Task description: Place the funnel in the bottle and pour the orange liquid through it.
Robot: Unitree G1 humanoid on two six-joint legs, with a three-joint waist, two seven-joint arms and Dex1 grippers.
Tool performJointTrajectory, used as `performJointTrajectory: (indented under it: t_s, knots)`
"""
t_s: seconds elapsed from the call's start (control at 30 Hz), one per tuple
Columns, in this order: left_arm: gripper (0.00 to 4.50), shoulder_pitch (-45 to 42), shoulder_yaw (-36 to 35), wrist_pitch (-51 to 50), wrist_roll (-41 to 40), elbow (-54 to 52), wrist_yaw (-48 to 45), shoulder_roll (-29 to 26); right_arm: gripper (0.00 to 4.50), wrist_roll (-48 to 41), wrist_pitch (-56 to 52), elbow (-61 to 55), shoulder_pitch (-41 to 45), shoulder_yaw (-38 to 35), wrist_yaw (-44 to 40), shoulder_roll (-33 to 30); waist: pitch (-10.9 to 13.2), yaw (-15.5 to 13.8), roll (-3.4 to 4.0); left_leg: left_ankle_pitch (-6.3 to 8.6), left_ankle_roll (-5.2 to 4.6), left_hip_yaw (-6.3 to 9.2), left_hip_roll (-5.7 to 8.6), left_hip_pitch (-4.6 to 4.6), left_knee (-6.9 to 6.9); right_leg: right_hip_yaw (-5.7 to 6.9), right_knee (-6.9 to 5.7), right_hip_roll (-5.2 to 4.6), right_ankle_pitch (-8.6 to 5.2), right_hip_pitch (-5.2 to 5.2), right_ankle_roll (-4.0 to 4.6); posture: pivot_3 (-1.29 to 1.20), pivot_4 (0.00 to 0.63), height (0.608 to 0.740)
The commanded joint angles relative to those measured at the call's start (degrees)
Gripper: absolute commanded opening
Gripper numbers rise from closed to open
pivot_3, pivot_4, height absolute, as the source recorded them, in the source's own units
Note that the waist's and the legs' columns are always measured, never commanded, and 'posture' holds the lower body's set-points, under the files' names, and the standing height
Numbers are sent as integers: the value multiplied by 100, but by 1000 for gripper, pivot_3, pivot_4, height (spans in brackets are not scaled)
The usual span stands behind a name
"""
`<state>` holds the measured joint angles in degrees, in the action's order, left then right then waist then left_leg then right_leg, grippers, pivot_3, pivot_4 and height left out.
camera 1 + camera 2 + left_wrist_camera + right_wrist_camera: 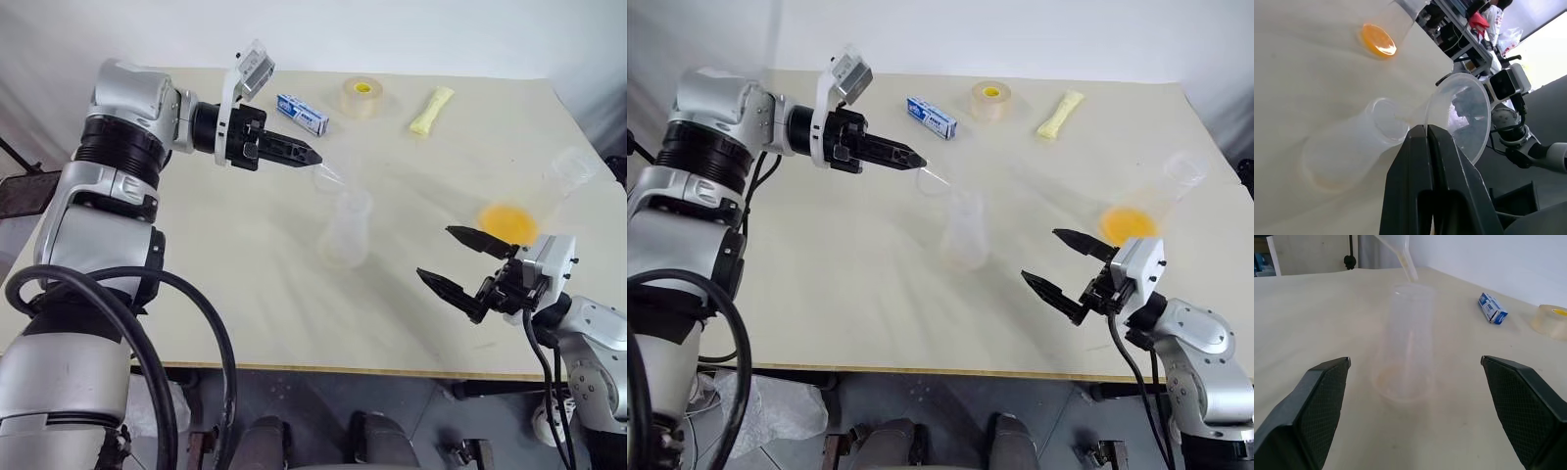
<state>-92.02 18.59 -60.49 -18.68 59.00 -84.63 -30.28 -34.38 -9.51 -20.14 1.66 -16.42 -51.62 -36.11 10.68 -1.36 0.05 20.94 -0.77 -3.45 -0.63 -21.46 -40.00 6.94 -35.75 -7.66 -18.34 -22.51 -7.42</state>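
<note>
1. The surface is a pale cream board, smooth and matt.
2. The funnel is thin clear plastic with a slight gloss on its rim.
3. The bottle is clear plastic, faintly cloudy.
4. The orange liquid looks translucent and shiny.
5. The right gripper has matt black fingers with finely cross-hatched pads.
6. The tape roll is glossy and see-through.
7. The small box looks like printed cardboard.

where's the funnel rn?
In the head views, the funnel is pinched in the left tool, hanging just above the bottle near the table's middle.
</note>
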Motion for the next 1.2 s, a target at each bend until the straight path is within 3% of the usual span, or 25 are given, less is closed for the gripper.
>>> performJointTrajectory:
  t_s: [0.03, 0.57, 0.73, 1.07, 1.2]
  knots:
    - [14, -324, -48, 263, 330, 268, -212, 108, 4500, -48, 88, -254, -57, -144, 103, 27, 0, 2, 0, 0, 0, -2, 0, 0, 0, -1, 0, 0, 0, 0, 0, 0, 150, 740]
    - [14, -689, -218, 1256, 1394, 1270, -289, 836, 4500, 39, 216, -330, -251, -112, 286, 112, 2, -1, -3, 0, -1, -6, 1, 0, -2, -4, -4, -2, 0, -4, 0, 0, 150, 740]
    - [1194, -780, -411, 1348, 1550, 1401, -204, 936, 4500, 62, 247, -367, -335, -156, 314, 137, 2, 6, -3, 1, -1, -10, 0, 0, -1, -5, -5, -1, 0, -6, 0, 0, 150, 740]
    - [4414, -899, -926, 1397, 1622, 1424, 38, 817, 4500, 62, 294, -307, -337, -242, 330, 75, 2, 7, -4, 1, -1, -9, 0, 0, -3, -6, -10, -2, 0, -7, 0, 0, 150, 740]
    - [4486, -665, -1164, 1724, 1570, 1231, 135, 574, 4500, 118, 357, -333, -448, -373, 419, 104, 2, 8, -3, 1, -2, -9, 0, 1, -3, -5, -11, -2, 0, -8, 0, 0, 150, 740]
